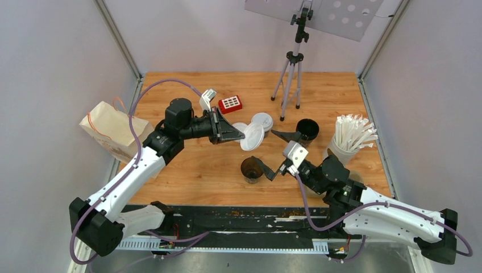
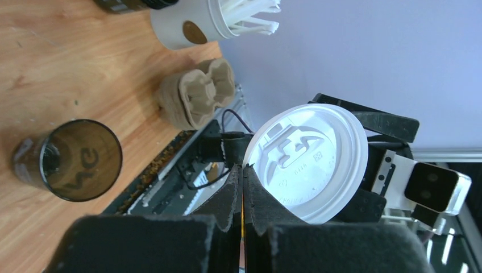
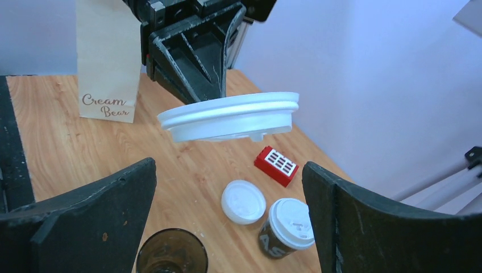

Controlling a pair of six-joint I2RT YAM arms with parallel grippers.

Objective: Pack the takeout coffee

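Capping: left gripper (image 1: 241, 135), clamped on a lid (image 1: 252, 137), must pass it to the other; right gripper (image 1: 277, 152) gapes empty.

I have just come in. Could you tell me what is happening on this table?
The left gripper is shut on a round white plastic lid and holds it in the air above the wooden table. The right gripper is open and empty, near a lidless small black paper cup. Farther back stand a lidded black paper cup and a loose white lid beside it.
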